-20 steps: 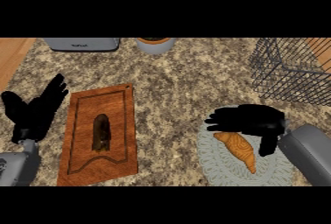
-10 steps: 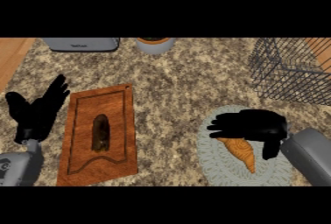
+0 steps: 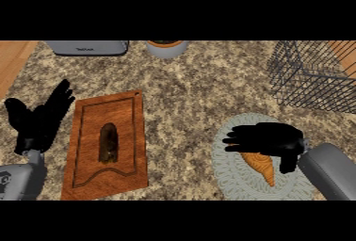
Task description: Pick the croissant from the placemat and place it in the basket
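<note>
Croissant [image 3: 261, 165] is the small thing in a large scene. Biggest is the speckled counter [image 3: 188, 84], then the wooden board [image 3: 128, 136] at the left with a dark oblong piece [image 3: 108, 142] on it, and the wire basket [image 3: 313, 75] at the far right. Nearer lies the pale round placemat [image 3: 233, 176], and on it sits the orange croissant, its far end mostly hidden under the right hand [image 3: 268, 141]. That hand's fingers [image 3: 240, 140] are stretched out straight above the pastry; they have not yet closed round it. The left hand [image 3: 40, 122] rests open, fingers up, beside the board. One risk is a shallow hold: only the near part shows free, so the croissant might slip out during the lift toward the basket, which stands well apart.
</note>
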You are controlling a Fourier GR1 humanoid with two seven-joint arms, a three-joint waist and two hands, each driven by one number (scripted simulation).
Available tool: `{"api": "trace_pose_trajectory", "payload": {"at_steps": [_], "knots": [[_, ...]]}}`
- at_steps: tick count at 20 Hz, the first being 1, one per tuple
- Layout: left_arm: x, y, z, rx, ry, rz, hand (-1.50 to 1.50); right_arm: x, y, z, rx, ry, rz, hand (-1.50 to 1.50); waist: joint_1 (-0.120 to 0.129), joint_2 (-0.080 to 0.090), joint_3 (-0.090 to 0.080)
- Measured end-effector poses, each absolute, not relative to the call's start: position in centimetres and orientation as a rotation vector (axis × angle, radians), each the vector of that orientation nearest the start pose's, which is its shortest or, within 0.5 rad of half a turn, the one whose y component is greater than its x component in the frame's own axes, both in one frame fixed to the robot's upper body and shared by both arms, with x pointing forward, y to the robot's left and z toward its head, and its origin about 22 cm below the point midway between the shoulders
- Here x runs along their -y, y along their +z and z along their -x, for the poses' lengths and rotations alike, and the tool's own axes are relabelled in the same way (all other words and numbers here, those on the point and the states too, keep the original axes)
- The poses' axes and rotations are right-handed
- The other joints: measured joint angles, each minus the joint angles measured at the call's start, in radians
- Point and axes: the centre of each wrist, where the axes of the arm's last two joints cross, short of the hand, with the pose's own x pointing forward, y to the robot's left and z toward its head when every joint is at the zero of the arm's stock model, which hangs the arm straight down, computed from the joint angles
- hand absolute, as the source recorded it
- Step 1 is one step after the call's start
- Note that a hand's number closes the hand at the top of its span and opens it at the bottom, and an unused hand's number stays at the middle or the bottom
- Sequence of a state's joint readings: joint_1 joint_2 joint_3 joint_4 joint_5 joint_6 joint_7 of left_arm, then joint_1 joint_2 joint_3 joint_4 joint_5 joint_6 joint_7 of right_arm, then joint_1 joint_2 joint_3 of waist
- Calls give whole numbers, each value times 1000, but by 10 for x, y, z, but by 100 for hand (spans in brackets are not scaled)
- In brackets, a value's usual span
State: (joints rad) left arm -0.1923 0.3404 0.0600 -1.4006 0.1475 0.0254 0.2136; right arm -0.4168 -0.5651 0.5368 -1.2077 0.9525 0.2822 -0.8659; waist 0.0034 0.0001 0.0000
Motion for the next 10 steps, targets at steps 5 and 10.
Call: {"api": "trace_pose_trajectory", "payload": {"at_steps": [5, 10], "knots": [[-311, 40, -291, 1384, -74, -187, 0, 251, 8, -313, -1956, -2967, 75, 150, 1, -3, -4], [-313, 48, -292, 1388, -74, -190, 0, 241, 4, -315, -1917, -2932, 68, 150, 1, -8, -8]]}}
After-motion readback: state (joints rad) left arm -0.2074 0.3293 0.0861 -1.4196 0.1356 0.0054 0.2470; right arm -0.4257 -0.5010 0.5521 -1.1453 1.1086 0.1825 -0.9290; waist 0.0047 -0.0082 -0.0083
